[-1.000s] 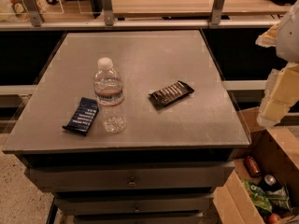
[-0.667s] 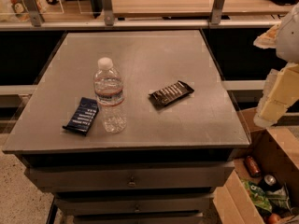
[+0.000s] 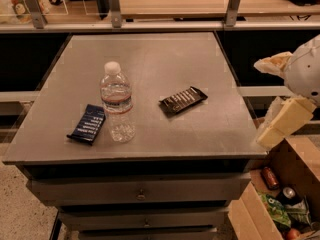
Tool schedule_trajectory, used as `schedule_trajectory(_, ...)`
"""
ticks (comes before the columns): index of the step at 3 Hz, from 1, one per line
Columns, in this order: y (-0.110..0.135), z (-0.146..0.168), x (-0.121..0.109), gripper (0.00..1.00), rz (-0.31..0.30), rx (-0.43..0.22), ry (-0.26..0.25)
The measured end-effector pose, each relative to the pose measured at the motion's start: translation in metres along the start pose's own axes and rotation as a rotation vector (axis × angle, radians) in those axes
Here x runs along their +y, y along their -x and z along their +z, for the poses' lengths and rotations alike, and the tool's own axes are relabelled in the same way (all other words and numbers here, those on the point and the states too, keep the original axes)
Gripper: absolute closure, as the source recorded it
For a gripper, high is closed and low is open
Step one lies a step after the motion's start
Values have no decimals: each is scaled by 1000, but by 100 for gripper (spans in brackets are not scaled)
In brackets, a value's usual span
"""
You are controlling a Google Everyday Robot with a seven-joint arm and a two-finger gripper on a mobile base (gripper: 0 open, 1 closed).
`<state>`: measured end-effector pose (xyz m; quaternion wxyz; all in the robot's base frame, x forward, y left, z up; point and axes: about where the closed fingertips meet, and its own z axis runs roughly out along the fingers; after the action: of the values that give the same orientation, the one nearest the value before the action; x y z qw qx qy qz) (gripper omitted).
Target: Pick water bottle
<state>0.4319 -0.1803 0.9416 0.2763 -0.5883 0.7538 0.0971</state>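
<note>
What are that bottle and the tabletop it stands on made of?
The water bottle looks like thin, clear, ribbed plastic: you can see through it. The tabletop seems to be brushed grey metal with a dull sheen, though it could be laminate. The gripper hangs beyond its right edge, apart from the bottle.

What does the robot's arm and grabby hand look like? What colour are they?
The gripper, at the picture's right edge, is pale cream and blocky. It sits on a smooth, rounded white arm. No cables or markings show.
</note>
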Motion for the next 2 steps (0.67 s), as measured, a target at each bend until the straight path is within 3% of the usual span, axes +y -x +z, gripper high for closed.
schedule_trajectory(2,47,50,16,0,-11,-366,21)
